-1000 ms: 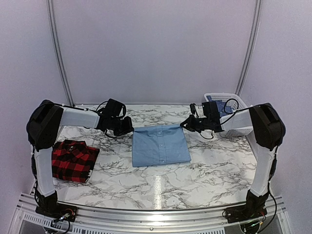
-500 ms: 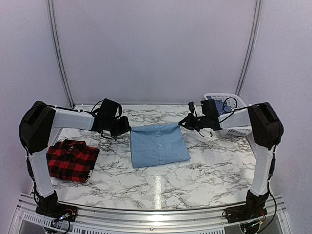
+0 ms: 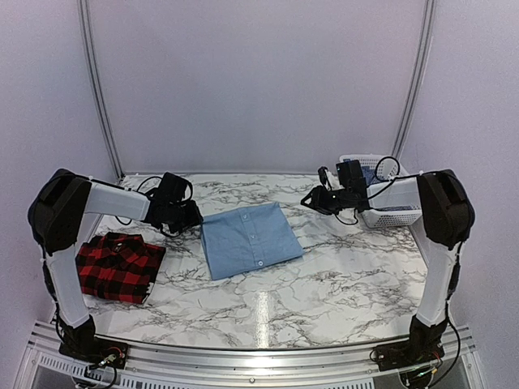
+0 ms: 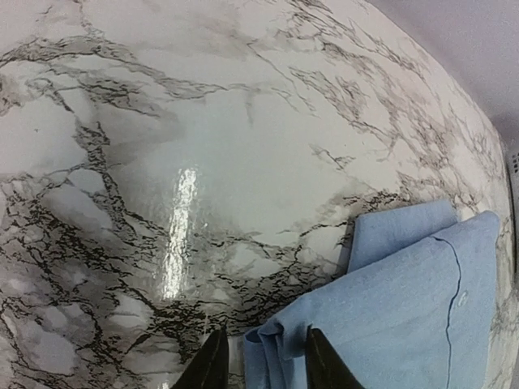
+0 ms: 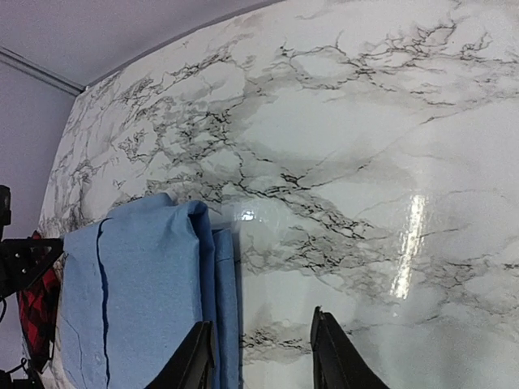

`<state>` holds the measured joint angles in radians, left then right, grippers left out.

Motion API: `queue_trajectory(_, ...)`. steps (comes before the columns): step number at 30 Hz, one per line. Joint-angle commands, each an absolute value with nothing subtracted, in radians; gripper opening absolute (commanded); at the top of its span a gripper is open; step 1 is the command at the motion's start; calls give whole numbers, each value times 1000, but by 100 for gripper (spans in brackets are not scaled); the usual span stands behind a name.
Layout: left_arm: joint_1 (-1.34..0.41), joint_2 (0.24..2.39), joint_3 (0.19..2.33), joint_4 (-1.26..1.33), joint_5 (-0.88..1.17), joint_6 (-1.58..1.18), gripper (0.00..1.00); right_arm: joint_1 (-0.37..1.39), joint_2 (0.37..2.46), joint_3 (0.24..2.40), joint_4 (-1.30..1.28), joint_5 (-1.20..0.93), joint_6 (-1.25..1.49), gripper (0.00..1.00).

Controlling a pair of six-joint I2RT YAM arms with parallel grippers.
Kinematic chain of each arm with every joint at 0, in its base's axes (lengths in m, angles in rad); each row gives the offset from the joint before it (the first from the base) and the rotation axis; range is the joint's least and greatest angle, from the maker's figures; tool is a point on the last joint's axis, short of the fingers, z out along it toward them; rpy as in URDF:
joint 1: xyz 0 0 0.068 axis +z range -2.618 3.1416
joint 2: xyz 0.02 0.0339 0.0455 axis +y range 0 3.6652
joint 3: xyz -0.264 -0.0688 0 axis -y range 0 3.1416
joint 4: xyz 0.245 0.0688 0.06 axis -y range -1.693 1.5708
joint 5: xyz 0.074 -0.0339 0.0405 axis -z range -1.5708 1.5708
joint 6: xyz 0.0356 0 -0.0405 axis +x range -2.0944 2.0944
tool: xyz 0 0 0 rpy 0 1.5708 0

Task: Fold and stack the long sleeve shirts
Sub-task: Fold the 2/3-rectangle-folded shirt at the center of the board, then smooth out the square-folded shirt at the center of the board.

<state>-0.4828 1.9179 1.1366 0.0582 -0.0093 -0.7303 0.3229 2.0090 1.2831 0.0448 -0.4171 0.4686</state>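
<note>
The marble table (image 3: 340,275) holds the blue shirt (image 3: 250,237), folded and skewed at its middle, and the folded plaid shirt (image 3: 120,265) at the left. The left gripper (image 4: 265,344) is letting go of the blue shirt's far-left corner. The right gripper (image 5: 261,318) is spread above bare marble, the blue shirt's edge near one finger.

a grey-veined marble worktop (image 3: 324,292) fills the centre of the frame; a white slatted basket (image 3: 394,215) sits at middle right.

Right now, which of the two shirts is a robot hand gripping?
Neither: the corner of the light blue shirt in the middle sits loose between the left gripper's fingers. The red plaid shirt lies untouched at the left.
</note>
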Motion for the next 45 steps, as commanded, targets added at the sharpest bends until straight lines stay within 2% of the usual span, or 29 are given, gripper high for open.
queue_trajectory(1,-474,1851,1119,57,-83,-728,41,379,1921,1321,-33,-390,416,37)
queue_trajectory(6,-483,1727,1107,16,-147,-689,56,446,1951,1325,-9,-437,427,30)
queue_trajectory(9,-524,1694,1111,-27,-128,-675,57,469,2009,1361,46,-470,436,24)
queue_trajectory(10,-542,1691,1111,-39,-131,-674,56,472,2032,1381,63,-487,442,23)
queue_trajectory(14,-580,1740,1122,-32,-70,-707,39,473,2144,1474,155,-565,489,18)
queue_trajectory(22,-614,1945,1290,-9,36,-682,23,474,2369,1666,230,-657,616,16)
queue_trajectory(27,-574,2027,1324,-9,27,-729,18,469,2456,1800,175,-642,655,15)
queue_trajectory(33,-493,2074,1285,-20,25,-767,15,460,2503,1848,131,-651,689,15)
queue_trajectory(39,-469,2075,1287,-20,50,-749,14,458,2469,1845,62,-621,631,17)
queue_trajectory(45,-468,2026,1309,-38,52,-719,15,460,2362,1865,-78,-553,521,22)
